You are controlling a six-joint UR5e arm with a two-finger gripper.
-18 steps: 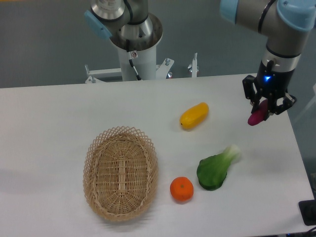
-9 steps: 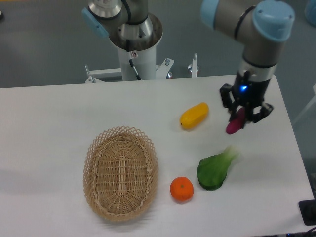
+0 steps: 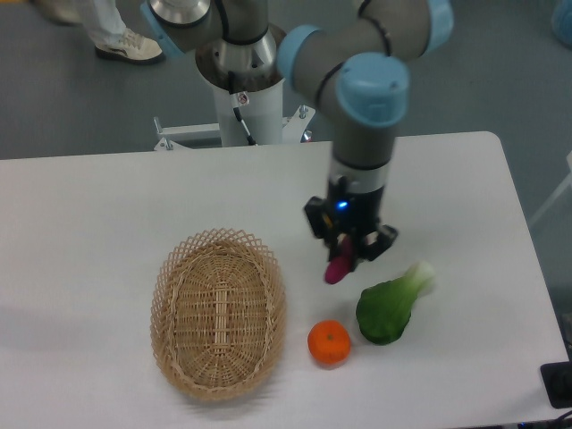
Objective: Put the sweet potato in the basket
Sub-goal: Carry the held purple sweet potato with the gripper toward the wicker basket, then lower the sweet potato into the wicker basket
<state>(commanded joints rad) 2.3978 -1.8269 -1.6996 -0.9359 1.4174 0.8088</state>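
Observation:
My gripper is shut on the sweet potato, a slender magenta piece hanging tilted from the fingers above the table. It hovers to the right of the basket, an oval tan wicker one that lies empty at the lower left. The gripper is between the basket's right rim and the green vegetable, a little above the orange.
A round orange lies just below the gripper. A green leafy vegetable lies to its right. The arm's body hides the spot where a yellow fruit lay. The robot's base stands at the table's back edge.
The arm has swung left across the table, carrying the sweet potato from the far right edge to a spot just right of the basket. The arm now covers the yellow fruit.

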